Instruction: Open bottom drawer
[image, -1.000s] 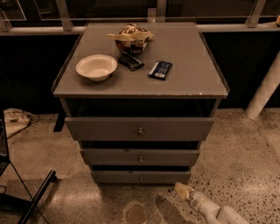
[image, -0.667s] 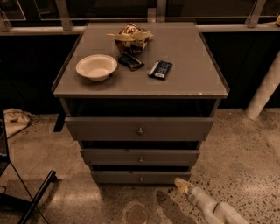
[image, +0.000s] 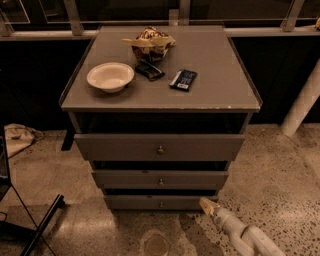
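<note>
The bottom drawer (image: 150, 202) is the lowest of three grey drawer fronts on the cabinet, slim, with a small round knob (image: 161, 203) at its centre. It sits nearly flush, set back under the middle drawer (image: 160, 179) and the taller top drawer (image: 160, 146). My gripper (image: 206, 205) comes in from the lower right on a pale arm, low above the floor. Its tip is just in front of the bottom drawer's right end, to the right of the knob.
On the cabinet top (image: 220, 90) lie a white bowl (image: 110, 76), a snack bag (image: 150, 42), a dark packet (image: 149, 70) and a blue packet (image: 183, 79). A black stand leg (image: 42, 225) crosses the floor at left. A white post (image: 302, 102) stands at right.
My gripper has moved a little left and forward, closer to the bottom drawer's right end. The drawers have not moved.
</note>
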